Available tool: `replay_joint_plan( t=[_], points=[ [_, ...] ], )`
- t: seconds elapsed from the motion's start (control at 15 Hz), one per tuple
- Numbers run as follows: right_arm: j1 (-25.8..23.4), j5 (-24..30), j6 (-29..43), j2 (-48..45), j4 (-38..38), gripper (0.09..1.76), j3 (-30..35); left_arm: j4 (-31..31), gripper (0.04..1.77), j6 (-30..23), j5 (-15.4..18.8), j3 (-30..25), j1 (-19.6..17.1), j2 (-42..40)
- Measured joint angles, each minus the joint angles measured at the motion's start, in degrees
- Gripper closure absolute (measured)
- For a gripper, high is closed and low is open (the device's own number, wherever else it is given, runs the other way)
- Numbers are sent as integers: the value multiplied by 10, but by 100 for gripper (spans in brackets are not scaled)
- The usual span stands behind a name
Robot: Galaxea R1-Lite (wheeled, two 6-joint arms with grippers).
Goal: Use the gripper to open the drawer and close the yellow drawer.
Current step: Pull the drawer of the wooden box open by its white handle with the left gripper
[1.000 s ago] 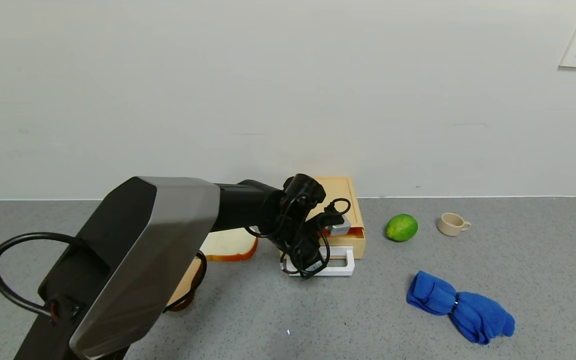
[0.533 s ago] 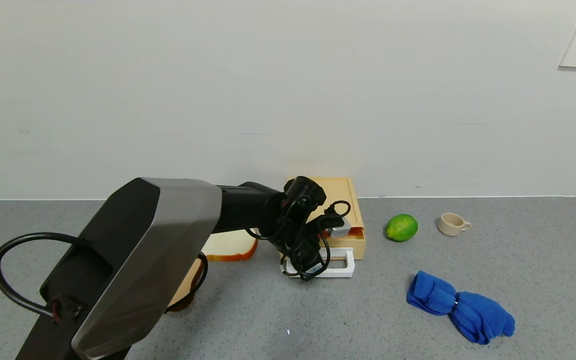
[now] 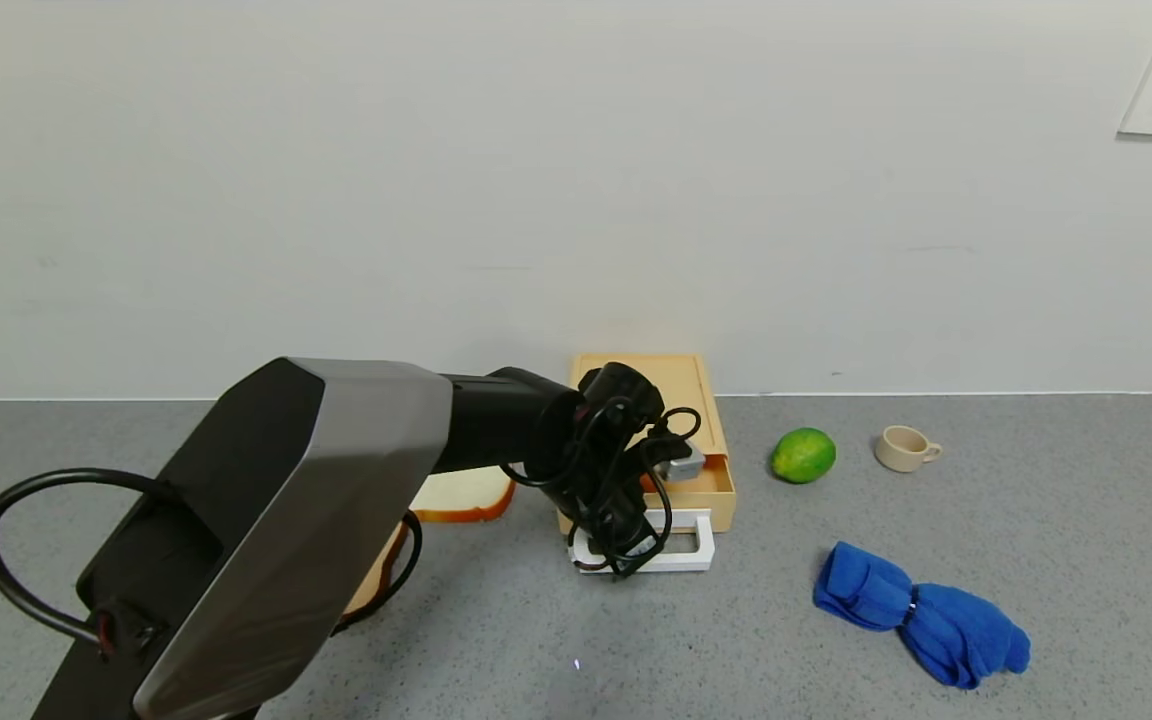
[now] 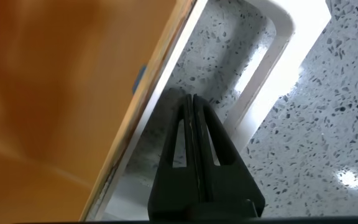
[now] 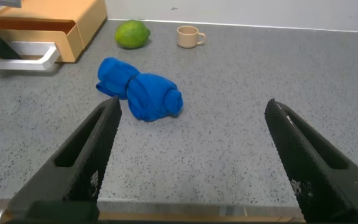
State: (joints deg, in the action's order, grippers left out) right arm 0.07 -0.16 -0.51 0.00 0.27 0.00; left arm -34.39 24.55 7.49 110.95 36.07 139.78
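Head view: high, facing forward and down across the surface to the wall.
Left wrist view: very near the drawer.
Right wrist view: low over the surface.
Shared: drawer, blue cloth.

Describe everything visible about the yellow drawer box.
The drawer is a flat, pale yellow-tan box, wood-like, against the wall on the grey countertop. Its single tray is pulled partly out. A white rectangular loop handle sticks out in front, and the left claw, fingers shut, is hooked inside that loop.
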Motion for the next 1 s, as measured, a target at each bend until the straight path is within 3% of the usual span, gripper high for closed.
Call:
replay_joint_plan(
  t=[0.53,1.0],
  points=[
    [0,0,0,0,0,15,0,5,170,-5,-5,-78,18,-35],
    [0,0,0,0,0,15,0,5,170,-60,-10,-137,44,-65]
  ],
)
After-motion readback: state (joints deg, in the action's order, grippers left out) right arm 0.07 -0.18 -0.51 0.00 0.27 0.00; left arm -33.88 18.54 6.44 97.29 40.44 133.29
